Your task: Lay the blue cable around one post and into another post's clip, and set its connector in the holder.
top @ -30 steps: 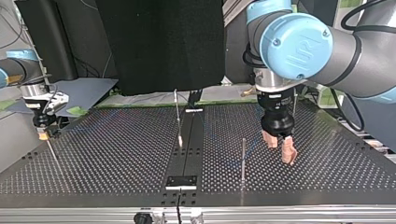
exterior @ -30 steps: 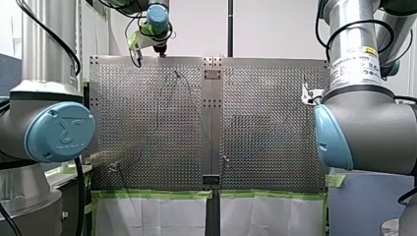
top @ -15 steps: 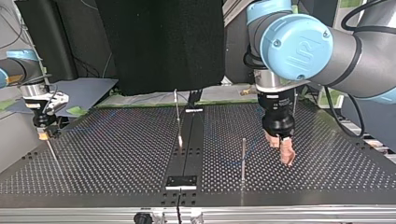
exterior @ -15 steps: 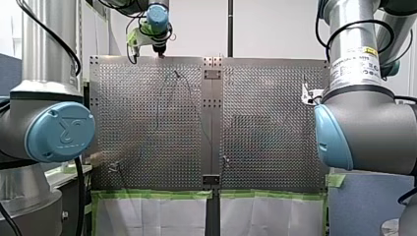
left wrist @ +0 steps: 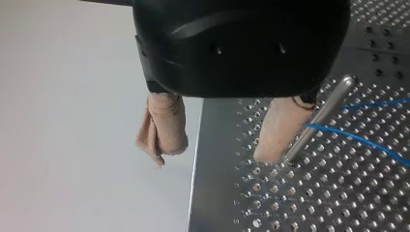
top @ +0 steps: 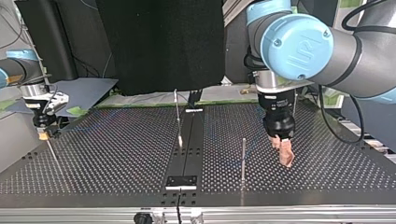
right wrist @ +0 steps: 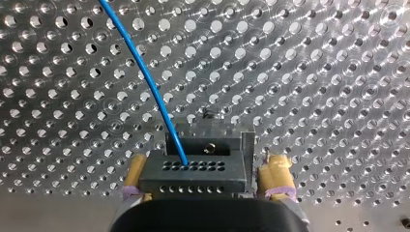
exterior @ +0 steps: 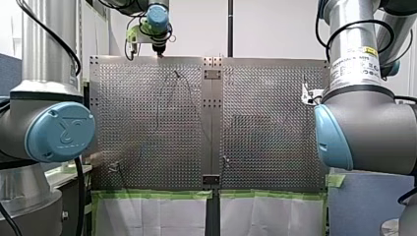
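Nearest in the front view is my right gripper (right wrist: 204, 169), partway up the table (right wrist: 314, 72); in its wrist view the yellow pads sit against the two ends of the connector (right wrist: 193, 176), closed on it as far as I can see; the holder (right wrist: 222, 141) lies ahead of the connector, offset to the right of the block, and I cannot tell whether the block is partly in it or only up against it; I judge that seating calls for a short push straight ahead along the fingers, after a small sideways shift to the right; the cable (right wrist: 150, 88) leaves the connector's forward face and curves away across the table, so its long axis runs ahead of this gripper, not across it; further off, at the table's far edge in the front view, hangs my left gripper (left wrist: 212, 154), beige fingers spread wide with nothing between them; one finger is out past the table's edge, the other stands just beside a post (left wrist: 319, 116), so close that I cannot tell whether they touch; the cable goes around the post, its two blue runs leading away on the other side from that finger; my left arm is thus the nearer to the post and to that stretch of cable, and I judge no routing around that post is left for it.
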`<state>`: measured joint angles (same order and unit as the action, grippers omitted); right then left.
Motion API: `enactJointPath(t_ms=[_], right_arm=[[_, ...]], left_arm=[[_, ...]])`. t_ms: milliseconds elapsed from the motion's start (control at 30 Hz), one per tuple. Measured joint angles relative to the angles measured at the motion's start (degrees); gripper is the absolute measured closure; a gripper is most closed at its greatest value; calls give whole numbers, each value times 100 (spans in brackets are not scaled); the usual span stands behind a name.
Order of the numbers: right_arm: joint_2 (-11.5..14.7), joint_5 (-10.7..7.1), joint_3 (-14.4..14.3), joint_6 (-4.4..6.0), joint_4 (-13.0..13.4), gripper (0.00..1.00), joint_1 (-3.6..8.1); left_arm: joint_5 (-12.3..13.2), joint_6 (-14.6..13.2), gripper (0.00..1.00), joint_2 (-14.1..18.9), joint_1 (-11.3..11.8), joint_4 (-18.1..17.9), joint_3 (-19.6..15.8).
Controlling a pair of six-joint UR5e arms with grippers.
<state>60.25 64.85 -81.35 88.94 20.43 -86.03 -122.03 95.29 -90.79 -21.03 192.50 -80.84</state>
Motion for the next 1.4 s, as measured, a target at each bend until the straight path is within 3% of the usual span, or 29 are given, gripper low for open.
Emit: enactJointPath(t_ms=[433, 733, 1167, 1400], right_arm=[[0, 0, 0, 0, 0, 0, 0], [0, 0, 0, 0, 0, 0, 0], [0, 0, 0, 0, 0, 0, 0], [0, 0, 0, 0, 0, 0, 0]], left_arm=[[-52, -653, 0, 5, 0, -2, 0], [12, -647, 0, 6, 7, -102, 0], [580, -516, 0, 5, 5, -407, 0], [648, -467, 0, 4, 6, -414, 0]])
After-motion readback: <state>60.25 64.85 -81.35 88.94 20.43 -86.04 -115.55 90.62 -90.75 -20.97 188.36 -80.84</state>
